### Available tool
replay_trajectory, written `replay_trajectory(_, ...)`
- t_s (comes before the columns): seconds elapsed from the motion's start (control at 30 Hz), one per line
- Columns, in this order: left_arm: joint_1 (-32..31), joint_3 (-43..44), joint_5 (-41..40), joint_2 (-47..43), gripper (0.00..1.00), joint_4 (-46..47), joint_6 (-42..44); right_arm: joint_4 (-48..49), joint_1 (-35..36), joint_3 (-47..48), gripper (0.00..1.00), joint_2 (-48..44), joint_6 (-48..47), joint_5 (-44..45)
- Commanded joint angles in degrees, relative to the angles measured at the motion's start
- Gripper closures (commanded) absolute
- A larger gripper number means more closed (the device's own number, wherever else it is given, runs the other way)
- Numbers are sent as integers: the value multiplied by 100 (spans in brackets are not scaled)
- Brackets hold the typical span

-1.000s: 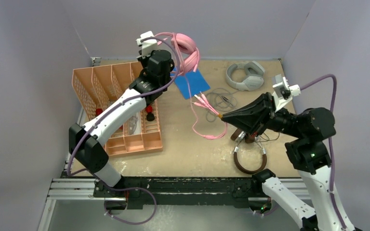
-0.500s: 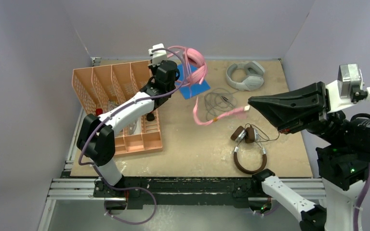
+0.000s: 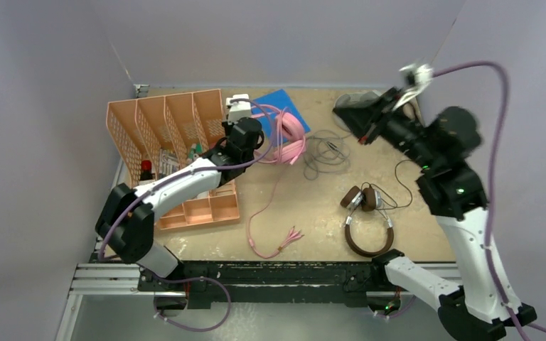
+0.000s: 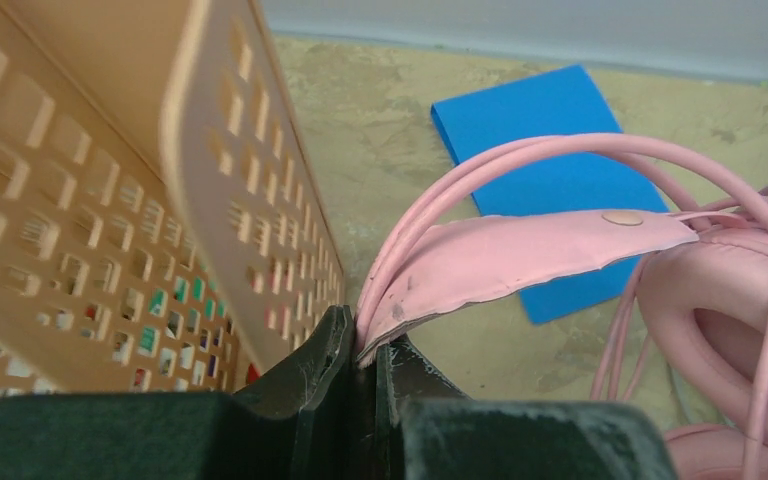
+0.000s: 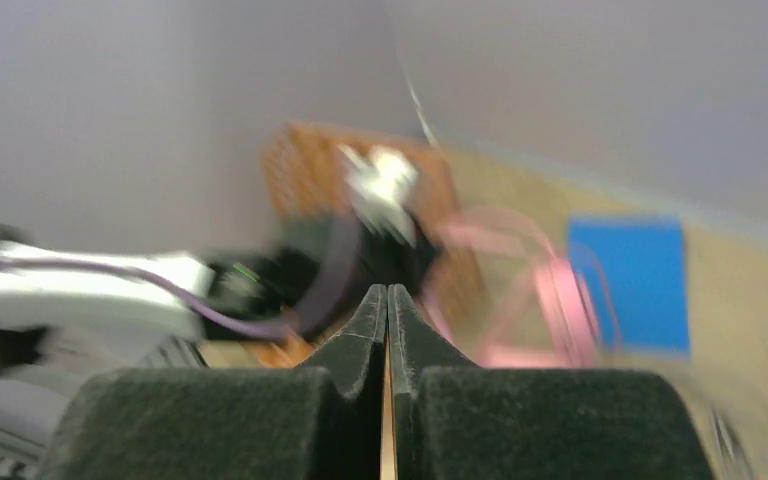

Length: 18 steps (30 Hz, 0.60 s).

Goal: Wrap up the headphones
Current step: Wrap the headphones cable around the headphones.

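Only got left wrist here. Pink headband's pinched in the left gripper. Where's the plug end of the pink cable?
Observer: Top view shows the plug end lying loose on the table near the front edge, not held, well away from the pink headset.
Operator: Right gripper?
Observer: The right gripper is shut on nothing, up in the air near the grey headphones.
Operator: Brown set?
Observer: The brown-and-silver headset lies flat at front right, touched by neither gripper.
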Motion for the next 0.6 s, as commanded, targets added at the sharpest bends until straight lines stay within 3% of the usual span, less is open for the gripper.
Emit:
replay_trajectory(0.0, 60, 350, 129, -1126, 100, 627, -476, -405, 19, -1844, 97, -348, -819, 772)
replay_trajectory(0.17, 68, 1166, 86, -1558, 100, -452, -1154, 531, 21, -3326, 61, -537, -1027, 829)
replay_trajectory(0.3, 64, 1351, 201, -1981, 100, -608, -1536, 1596, 19, -4150, 28, -458, -942, 474)
replay_trajectory(0.43, 59, 1616, 238, -2298, 100, -859, -1795, 3578, 28, -5048, 9, 13, -432, -98)
replay_trajectory(0.57, 58, 1932, 361, -2487, 100, -1119, -1805, 5743, 268, -5464, 4, 811, 231, -333)
